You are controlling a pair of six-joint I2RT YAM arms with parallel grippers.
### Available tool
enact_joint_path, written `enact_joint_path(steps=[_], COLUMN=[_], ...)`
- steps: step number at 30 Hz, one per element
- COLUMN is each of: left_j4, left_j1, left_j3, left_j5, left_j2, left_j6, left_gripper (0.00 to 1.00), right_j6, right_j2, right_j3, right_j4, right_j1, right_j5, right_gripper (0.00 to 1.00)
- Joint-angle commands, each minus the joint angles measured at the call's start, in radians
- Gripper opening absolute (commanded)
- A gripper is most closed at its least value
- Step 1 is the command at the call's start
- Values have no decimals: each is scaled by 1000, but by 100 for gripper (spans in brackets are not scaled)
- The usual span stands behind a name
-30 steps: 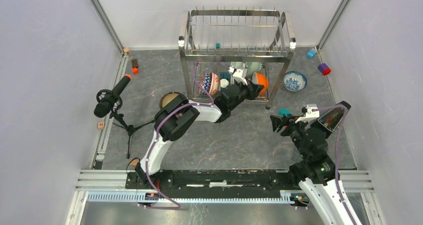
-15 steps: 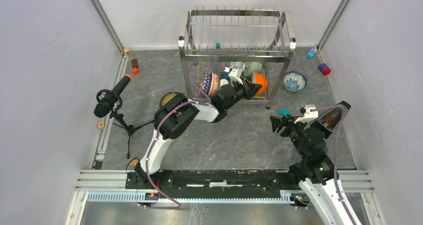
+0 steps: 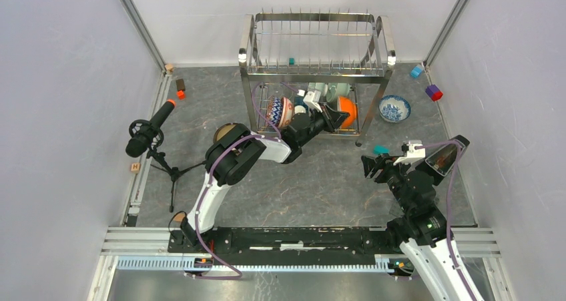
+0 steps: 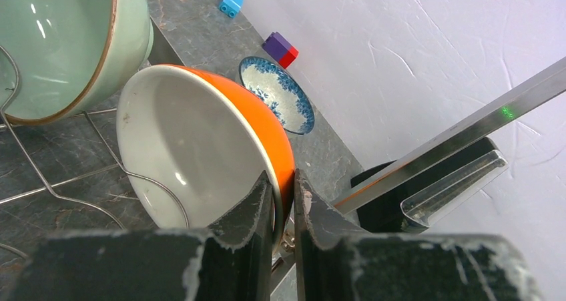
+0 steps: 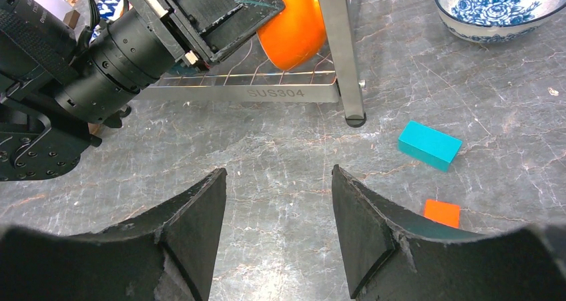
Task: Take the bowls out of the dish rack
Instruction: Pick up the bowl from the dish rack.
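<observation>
The steel dish rack (image 3: 248, 54) stands at the back of the table. In its lower tier an orange bowl (image 4: 200, 147) with a white inside stands on edge, and my left gripper (image 4: 281, 177) is shut on its rim, one finger inside and one outside. Beside it in the rack lean a pale green bowl (image 4: 60, 41) and a red-and-blue patterned bowl (image 3: 280, 111). A blue-and-white bowl (image 3: 394, 108) sits upright on the table right of the rack. My right gripper (image 5: 279, 174) hangs open over bare table in front of the rack, holding nothing.
A turquoise block (image 5: 429, 145) and an orange block (image 5: 442, 213) lie just right of my right gripper. The rack's front leg (image 5: 340, 47) stands ahead of it. A microphone on a tripod (image 3: 150, 131) is at the left. A brown bowl (image 3: 223, 133) shows behind the left arm.
The left gripper, still shut on the orange bowl, has edged slightly left and toward the back. The right arm has not moved.
</observation>
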Motion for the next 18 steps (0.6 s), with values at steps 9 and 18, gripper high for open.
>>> enact_joint_path(steps=[9,18], left_j4=[278,315], left_j1=[18,18], left_j3=[21,24], left_j5=[4,14], left_j2=[-83,-84], left_j6=[-83,-84], left_gripper=[2,2], right_j6=[-9,-16], right_j2=[-14,-17], right_j3=[-8,-9], right_j4=[31,26], right_j1=[4,4], right_j5=[2,10], right_gripper=[64,64])
